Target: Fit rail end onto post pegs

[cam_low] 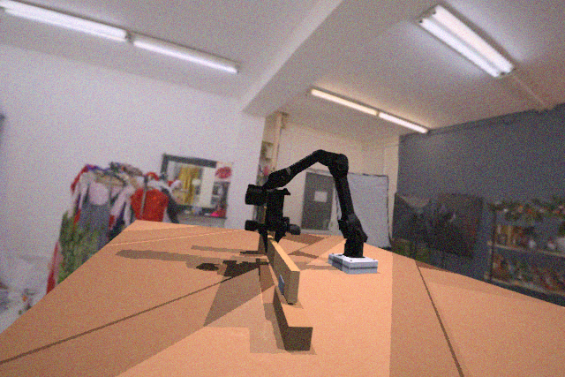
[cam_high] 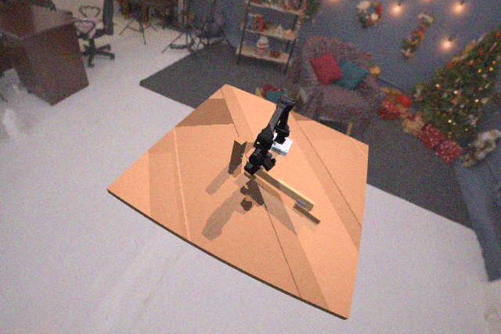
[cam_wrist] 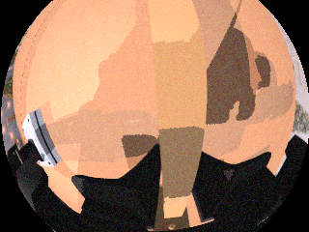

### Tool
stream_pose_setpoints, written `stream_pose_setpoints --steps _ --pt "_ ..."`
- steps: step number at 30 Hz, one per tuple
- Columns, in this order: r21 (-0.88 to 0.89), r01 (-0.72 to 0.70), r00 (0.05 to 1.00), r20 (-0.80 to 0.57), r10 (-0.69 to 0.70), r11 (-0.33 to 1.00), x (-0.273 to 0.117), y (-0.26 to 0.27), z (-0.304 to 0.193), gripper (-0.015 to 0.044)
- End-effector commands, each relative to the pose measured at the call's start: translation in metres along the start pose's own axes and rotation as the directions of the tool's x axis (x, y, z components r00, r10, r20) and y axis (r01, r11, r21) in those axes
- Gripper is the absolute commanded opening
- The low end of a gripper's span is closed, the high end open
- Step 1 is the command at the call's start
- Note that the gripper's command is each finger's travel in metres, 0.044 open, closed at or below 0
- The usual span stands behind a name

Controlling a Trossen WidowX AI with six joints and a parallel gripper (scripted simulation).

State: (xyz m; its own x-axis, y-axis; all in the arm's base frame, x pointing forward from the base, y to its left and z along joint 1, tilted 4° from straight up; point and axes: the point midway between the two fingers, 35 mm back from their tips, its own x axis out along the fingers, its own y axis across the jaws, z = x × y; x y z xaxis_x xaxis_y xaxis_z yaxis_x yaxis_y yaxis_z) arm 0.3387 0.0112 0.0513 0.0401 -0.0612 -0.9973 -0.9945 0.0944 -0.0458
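Note:
The long wooden rail (cam_high: 285, 187) (cam_low: 283, 265) (cam_wrist: 179, 87) runs from my gripper to the low footboard block (cam_high: 311, 216) (cam_low: 297, 337). Its far end stands over the inner part of that block, with a blue patch on its side; whether it sits fully in the bracket I cannot tell. My gripper (cam_high: 251, 171) (cam_low: 269, 242) (cam_wrist: 170, 147) points down and is shut on the rail close to its post end. The short post (cam_high: 236, 156) stands upright just beyond that end. The pegs, the holes and any gap between rail and post are hidden or too small to see.
The white robot base (cam_high: 282, 146) (cam_low: 353, 264) (cam_wrist: 42, 137) stands to one side of the rail, and the arm arches from it to the rail. Dark shadows of the arm and rail fall on the wooden table (cam_high: 226, 217) (cam_low: 173, 299).

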Motion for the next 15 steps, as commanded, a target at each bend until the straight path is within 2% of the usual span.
stream_pose_setpoints --steps 1,15 --pt "-0.001 0.016 1.0 0.009 -0.016 1.0 -0.0068 -0.0038 0.0013 0.0" --pt "-0.001 0.016 1.0 0.009 -0.016 1.0 -0.0138 -0.0038 0.0012 0.0"
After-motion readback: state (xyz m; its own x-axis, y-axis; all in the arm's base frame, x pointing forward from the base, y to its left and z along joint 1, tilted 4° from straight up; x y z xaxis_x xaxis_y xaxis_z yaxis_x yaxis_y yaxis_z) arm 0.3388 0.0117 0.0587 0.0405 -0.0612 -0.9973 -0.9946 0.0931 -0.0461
